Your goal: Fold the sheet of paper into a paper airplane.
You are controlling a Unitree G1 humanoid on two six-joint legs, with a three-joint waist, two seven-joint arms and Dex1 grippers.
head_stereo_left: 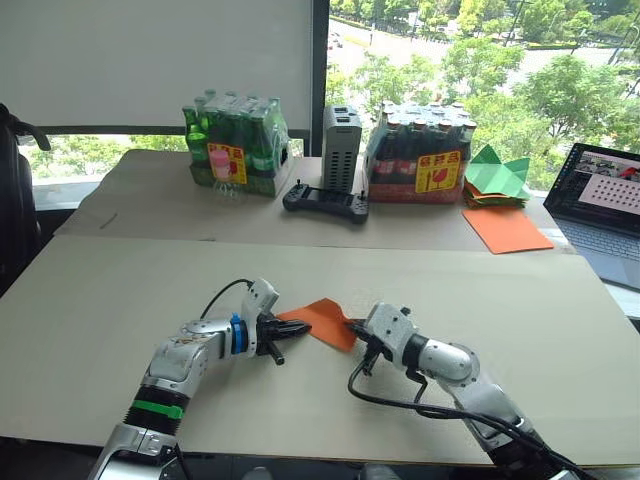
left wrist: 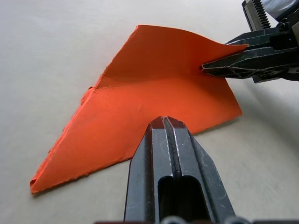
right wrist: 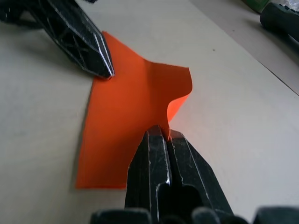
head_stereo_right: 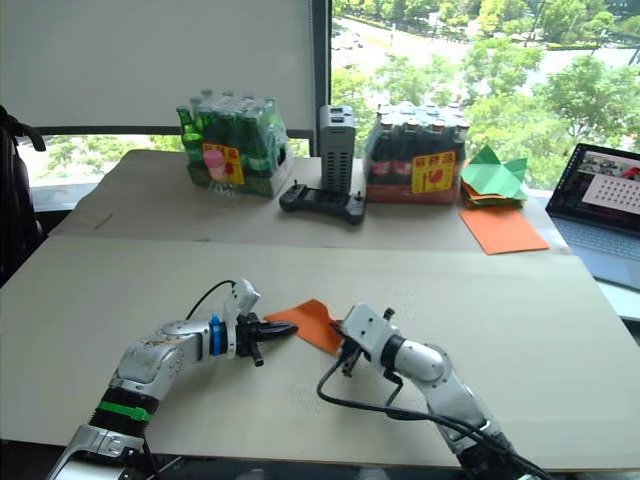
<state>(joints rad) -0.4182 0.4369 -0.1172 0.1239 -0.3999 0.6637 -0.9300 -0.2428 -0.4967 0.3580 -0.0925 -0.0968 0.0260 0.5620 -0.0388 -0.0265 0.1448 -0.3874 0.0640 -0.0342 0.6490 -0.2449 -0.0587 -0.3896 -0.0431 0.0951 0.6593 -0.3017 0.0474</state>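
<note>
The worktop (head_stereo_left: pixel 120 330) is a wide pale surface with open room to the left, to the right and on the far side of both arms. Along its far edge stand a pack of green bottles (head_stereo_left: pixel 236 148), a grey box (head_stereo_left: pixel 341 148) with a black controller (head_stereo_left: pixel 326 202) lying in front of it, and a pack of dark bottles (head_stereo_left: pixel 420 155). Further right lie green paper shapes (head_stereo_left: pixel 497 175) and a larger smooth orange sheet (head_stereo_left: pixel 506 229), with a laptop (head_stereo_left: pixel 612 205) at the far right edge. All of these lie well apart from the arms.

The sheet of paper (head_stereo_left: pixel 326 321) sits near the middle of the worktop, between the two pincers. It is bright orange, folded into a layered wedge with one long point and a wider end, and a crease runs across it. The left pincer (left wrist: pixel 164 122) has its fingers pressed together, the tips resting on the paper's left edge. The right pincer (right wrist: pixel 162 134) is clamped on the paper's right edge, and there the paper curls up off the worktop while the rest lies flat.
</note>
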